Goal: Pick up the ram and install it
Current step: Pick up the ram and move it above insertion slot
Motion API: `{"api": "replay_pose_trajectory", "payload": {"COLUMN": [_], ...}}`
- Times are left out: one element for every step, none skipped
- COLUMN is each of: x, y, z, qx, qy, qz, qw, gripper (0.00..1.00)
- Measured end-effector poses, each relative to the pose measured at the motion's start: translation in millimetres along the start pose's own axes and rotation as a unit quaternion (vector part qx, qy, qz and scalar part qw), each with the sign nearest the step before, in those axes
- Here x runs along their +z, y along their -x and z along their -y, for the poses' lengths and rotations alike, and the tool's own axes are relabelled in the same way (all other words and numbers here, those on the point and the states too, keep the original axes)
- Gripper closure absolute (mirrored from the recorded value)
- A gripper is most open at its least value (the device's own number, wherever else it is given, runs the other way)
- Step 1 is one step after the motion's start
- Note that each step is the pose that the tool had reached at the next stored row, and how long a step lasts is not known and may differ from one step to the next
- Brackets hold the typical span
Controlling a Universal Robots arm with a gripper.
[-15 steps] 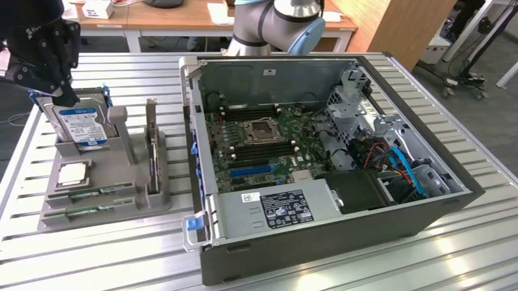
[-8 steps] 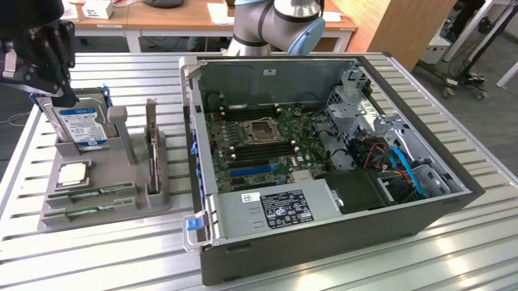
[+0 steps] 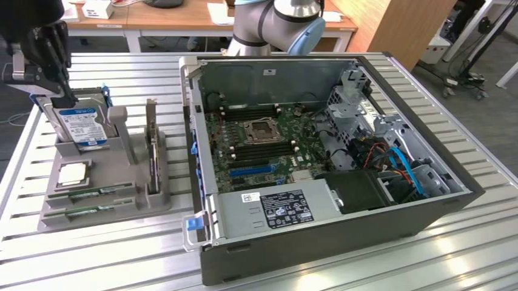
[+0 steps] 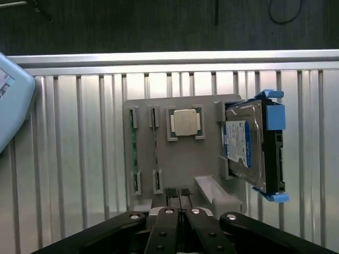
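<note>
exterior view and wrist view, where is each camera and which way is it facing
Exterior view: off the arm, high up, looking down across the table at the open case and the holder; the arm shows behind the case, and the gripper shows by the drive at the exterior view's left.
Wrist view: on the wrist, looking down on the holder past the shut gripper, which holds nothing.
Shared: holder, drive, two ram sticks, processor, table.
</note>
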State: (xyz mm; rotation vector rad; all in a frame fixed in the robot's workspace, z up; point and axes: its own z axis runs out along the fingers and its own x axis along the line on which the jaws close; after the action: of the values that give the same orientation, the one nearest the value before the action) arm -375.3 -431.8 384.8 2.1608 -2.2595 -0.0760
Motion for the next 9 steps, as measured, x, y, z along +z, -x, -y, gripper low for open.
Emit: {"api": "replay_pose_trajectory", "payload": {"x": [0.0,0.1,0.2,0.2,0.3,0.3,0.4,0.4,0.4], "y": [0.0,0.0,0.0,0.0,0.0,0.0,0.0,0.0,0.0], "z": [0.0,0.0,0.0,0.0,0.0,0.0,0.0,0.0,0.0], "qx": [-0.009,-0.018,-0.027,-0.036,-0.045,-0.053,-0.062,-0.069,-0.073], "qy": [0.0002,0.0004,0.0006,0.0009,0.001,0.0013,0.0015,0.0017,0.0017], "qz": [-0.0004,-0.0008,-0.0012,-0.0016,-0.002,-0.0024,-0.0028,-0.0031,-0.0032], "qw": [1.0,0.9998,0.9996,0.9994,0.999,0.9986,0.9981,0.9976,0.9974], "gripper": [0.9,0.9,0.9,0.9,0.9,0.9,0.9,0.9,0.9]}}
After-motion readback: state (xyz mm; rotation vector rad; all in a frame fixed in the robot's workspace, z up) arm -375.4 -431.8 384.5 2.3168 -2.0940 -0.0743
